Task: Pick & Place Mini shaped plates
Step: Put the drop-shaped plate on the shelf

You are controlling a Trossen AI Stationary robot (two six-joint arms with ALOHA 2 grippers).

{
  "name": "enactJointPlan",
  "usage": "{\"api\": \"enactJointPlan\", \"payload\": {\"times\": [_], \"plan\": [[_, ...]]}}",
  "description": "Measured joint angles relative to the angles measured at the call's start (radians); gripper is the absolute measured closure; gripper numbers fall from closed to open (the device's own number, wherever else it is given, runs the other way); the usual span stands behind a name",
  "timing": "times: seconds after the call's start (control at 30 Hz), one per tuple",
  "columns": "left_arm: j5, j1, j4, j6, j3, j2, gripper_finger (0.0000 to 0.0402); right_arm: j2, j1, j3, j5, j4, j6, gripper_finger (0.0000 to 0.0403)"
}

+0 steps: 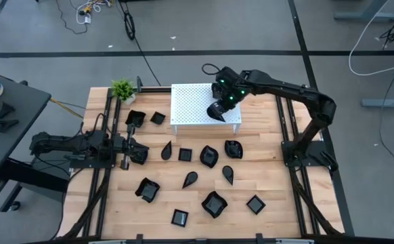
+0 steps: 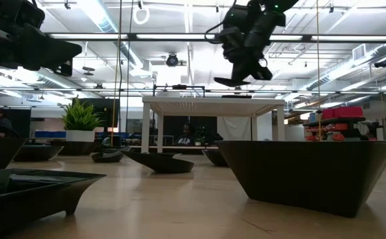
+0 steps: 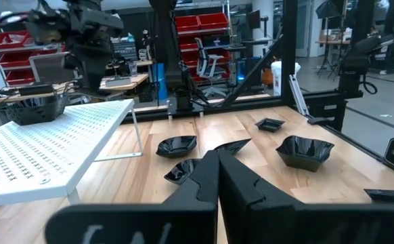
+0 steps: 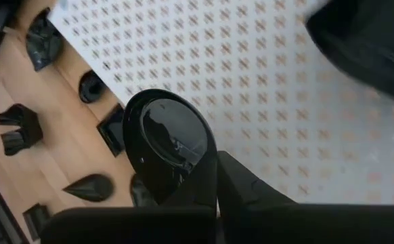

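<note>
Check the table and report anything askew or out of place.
Nothing looks spilled or broken. The black plates lie scattered at mixed angles on the table, as loose stock would. The right pincer holds a rounded plate above the white stand; the left pincer rests shut.

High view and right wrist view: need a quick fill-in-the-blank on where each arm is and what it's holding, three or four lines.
1. The right gripper is shut on a black ____ with a rounded shape.
2. It holds this above the white perforated ____.
3. The left gripper waits at the table's left side with its fingers ____.
4. The small green plant stands beside the stand's ____ end in the high view.

Missing words: plate; stand; shut; left
</note>
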Motion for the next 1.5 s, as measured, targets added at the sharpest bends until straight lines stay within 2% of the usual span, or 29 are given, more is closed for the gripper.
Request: {"api": "enactJointPlan", "payload": {"times": [0.33, 0.47, 0.7, 1.5], "plan": [[0.000, 0.000, 0.000, 0.000, 0.000, 0.000, 0.0399, -0.083, -0.053, -0.162, 0.027, 0.020, 0.027, 0.0399], [0.000, 0.000, -0.001, 0.000, 0.000, 0.000, 0.0399, -0.083, -0.070, -0.166, 0.059, 0.026, 0.038, 0.0399], [0.000, 0.000, -0.001, 0.000, 0.000, 0.000, 0.0399, -0.083, -0.092, -0.166, 0.060, 0.054, 0.105, 0.0399], [0.000, 0.000, -0.001, 0.000, 0.000, 0.000, 0.0399, -0.084, -0.096, -0.204, 0.057, 0.077, 0.138, 0.0399]]}}
